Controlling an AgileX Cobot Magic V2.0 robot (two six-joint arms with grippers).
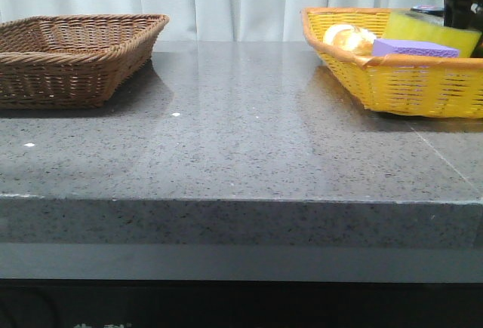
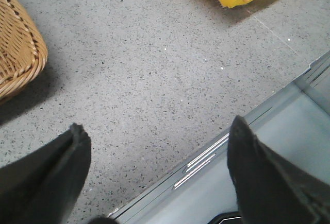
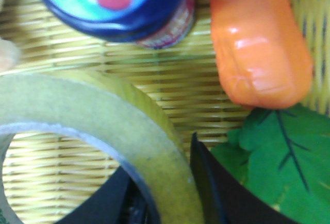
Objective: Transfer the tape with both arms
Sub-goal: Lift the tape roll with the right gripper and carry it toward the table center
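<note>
Right pincer (image 3: 157,193) inside yellow basket (image 1: 392,90), fingers astride wall of tape (image 3: 98,121), one inside core, one outside, clamped on it, left pincer (image 2: 154,177) open, empty, above grey table (image 2: 154,80), near brown basket (image 1: 75,56).

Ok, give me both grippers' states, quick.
Left gripper: open, empty, over the table.
Right gripper: fingers straddle the tape wall; closed on it.
</note>
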